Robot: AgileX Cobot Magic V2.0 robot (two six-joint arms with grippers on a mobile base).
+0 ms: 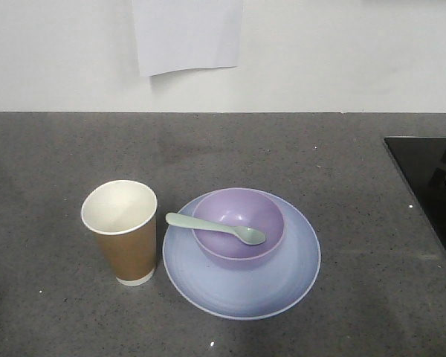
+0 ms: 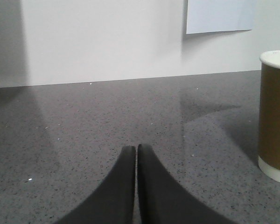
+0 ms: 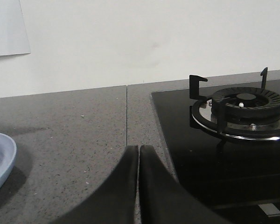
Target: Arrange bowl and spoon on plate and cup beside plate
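Two grippers: both low over the counter, both empty, neither visible in the front view
left gripper [image 2: 136, 150]: nearest thing in its wrist view; dark fingers pressed together tip to tip, nothing between them; only grey counter right ahead
right gripper [image 3: 138, 149]: same posture in its wrist view; fingers closed against each other, holding nothing; sits over the counter seam just left of the hob edge
counter [image 1: 52, 312]: dark grey speckled stone, runs back to a white wall
plate [image 1: 241, 294]: pale blue-lavender, flat on the counter, near-centre of front view; its rim also shows at the left edge of the right wrist view
cup [image 1: 123, 234]: brown paper, white inside, upright, just left of the plate; whether base and plate rim touch, cannot tell; also at the right edge of the left wrist view, ahead of the fingers, well apart from them
bowl [image 1: 238, 223]: lavender, upright on the plate, set toward the plate's far side
spoon [image 1: 215, 227]: mint green, lying across the bowl; head inside at right, handle over the left rim, pointing toward the cup
hob [image 1: 427, 178]: black glass, right side of the counter; burner with black pan support seen from the right wrist
paper sheet [image 1: 186, 33]: white, on the wall, farthest back
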